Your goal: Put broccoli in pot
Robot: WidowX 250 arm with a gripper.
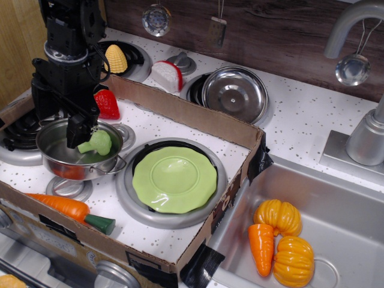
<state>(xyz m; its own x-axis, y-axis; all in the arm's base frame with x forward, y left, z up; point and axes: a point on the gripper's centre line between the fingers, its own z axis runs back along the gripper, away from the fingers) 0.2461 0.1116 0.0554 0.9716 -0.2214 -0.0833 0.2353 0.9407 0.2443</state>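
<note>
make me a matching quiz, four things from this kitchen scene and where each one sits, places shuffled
Things:
1. broccoli
2. green plate
3. pumpkins
4. corn

Places:
A. in the sink at the right
B. on the back left burner
C. inside the steel pot, under the gripper
D. on the large front burner inside the cardboard box

Pairs: 1-C, 2-D, 3-A, 4-B
</note>
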